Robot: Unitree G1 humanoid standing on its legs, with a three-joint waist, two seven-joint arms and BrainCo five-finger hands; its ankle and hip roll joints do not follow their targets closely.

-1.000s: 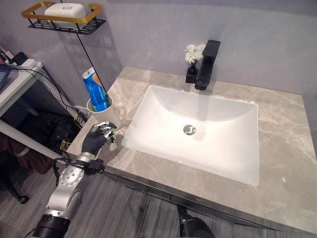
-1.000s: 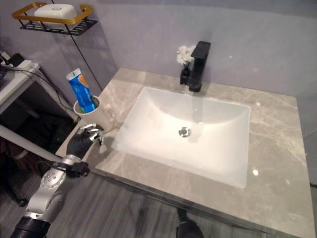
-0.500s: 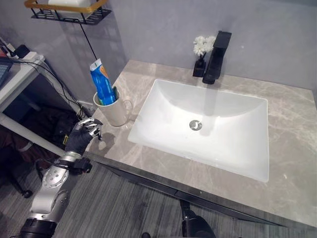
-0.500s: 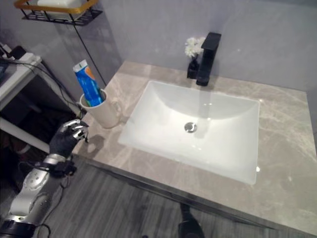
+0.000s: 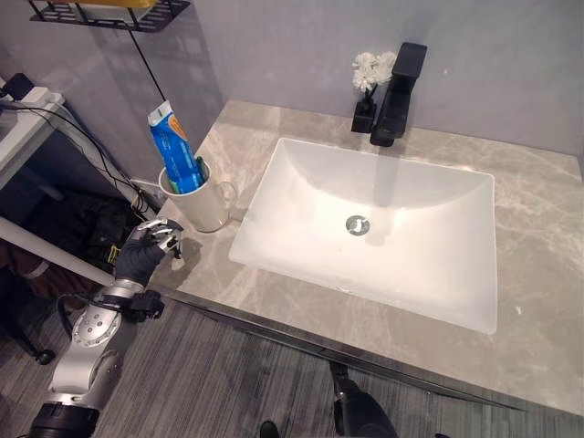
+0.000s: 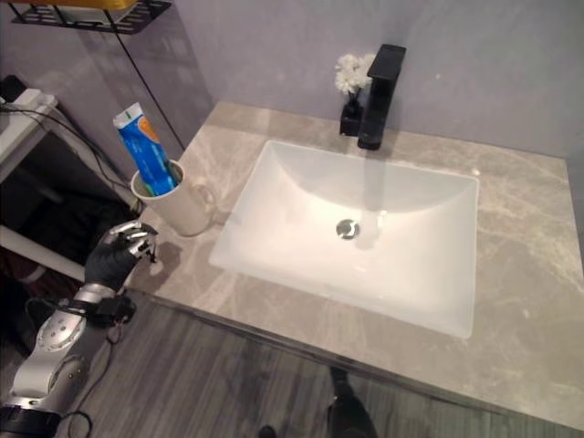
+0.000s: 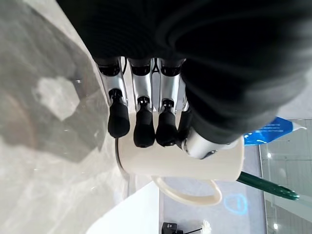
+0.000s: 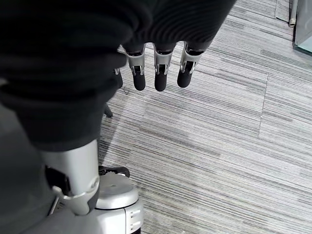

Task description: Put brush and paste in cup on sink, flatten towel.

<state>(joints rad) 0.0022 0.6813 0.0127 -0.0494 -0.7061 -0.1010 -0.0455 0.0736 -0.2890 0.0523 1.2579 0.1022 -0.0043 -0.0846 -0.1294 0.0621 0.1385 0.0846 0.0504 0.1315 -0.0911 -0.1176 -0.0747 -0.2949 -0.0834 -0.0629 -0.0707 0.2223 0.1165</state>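
Observation:
A cream cup [image 5: 206, 204] with a handle stands on the stone counter's left end, beside the sink [image 5: 365, 274]. A blue toothpaste tube [image 5: 172, 148] and a green toothbrush [image 5: 199, 168] stand upright inside it. My left hand [image 5: 146, 252] hovers at the counter's front-left corner, a short gap from the cup, fingers relaxed and holding nothing. Its wrist view shows the fingers [image 7: 139, 127] in front of the cup [image 7: 180, 162], with the toothbrush [image 7: 269, 188] and the tube [image 7: 273, 131] sticking out of it. My right hand [image 8: 161, 78] hangs over the floor, fingers straight and empty.
A black faucet [image 5: 399, 91] and a small vase of white flowers [image 5: 367, 75] stand behind the basin. A wire shelf [image 5: 109, 11] hangs on the wall at upper left. A white table with cables [image 5: 27, 119] stands left of the counter.
My left hand has drawn back from the cup toward the counter's front-left corner. The camera has shifted, so the whole scene sits differently.

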